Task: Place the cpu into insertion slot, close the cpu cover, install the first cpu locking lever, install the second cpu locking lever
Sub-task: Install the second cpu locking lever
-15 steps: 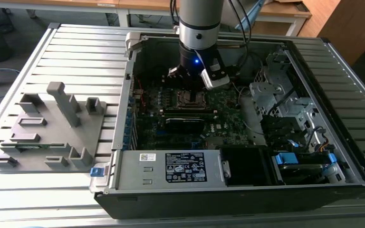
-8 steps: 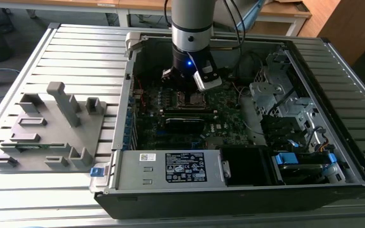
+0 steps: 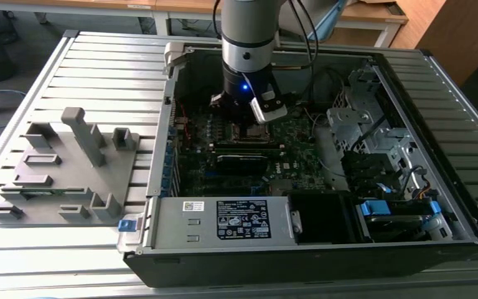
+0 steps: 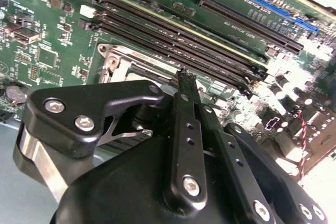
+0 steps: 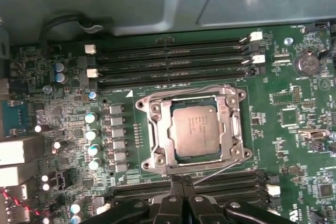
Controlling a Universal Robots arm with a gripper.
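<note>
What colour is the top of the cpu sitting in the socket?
Dull silver-grey metal; the cpu shows best in the first wrist view, framed by the silvery cpu cover.

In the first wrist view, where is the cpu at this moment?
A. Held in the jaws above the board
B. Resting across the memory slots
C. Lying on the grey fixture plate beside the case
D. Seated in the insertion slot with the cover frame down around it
D: in the first wrist view the cpu lies flat inside the insertion slot, with the cpu cover framing its edges.

Slatted metal table (image 3: 106,68) under open computer case (image 3: 305,249), grey fixture (image 3: 65,168).
</note>
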